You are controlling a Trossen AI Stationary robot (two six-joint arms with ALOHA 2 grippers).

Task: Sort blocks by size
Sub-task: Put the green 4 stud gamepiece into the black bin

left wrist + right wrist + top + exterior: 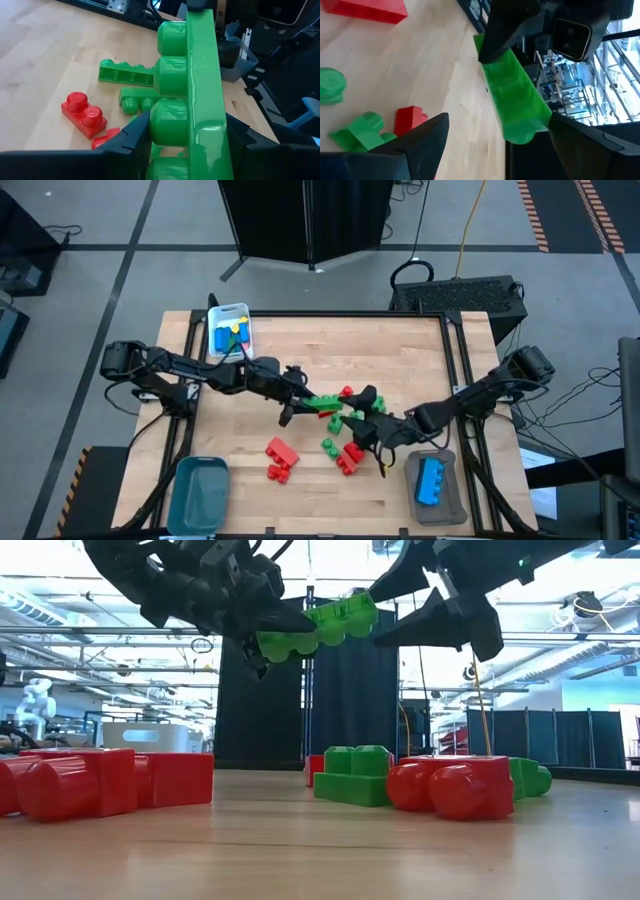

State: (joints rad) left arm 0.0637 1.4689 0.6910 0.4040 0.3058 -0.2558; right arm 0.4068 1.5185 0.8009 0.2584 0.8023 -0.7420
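The left gripper (290,408) clamps a long green block (318,628) above the bench (400,350); the right gripper (372,442), spread open beside it, could knock it loose.

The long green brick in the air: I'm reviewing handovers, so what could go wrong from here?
The left gripper holds the long green brick by one end only, high above the table; it could pivot or slip out.

The right gripper is open right at the brick's free end; a misjudged closing could knock it loose.

If it drops, it would likely land among the red and green bricks below and scatter them.
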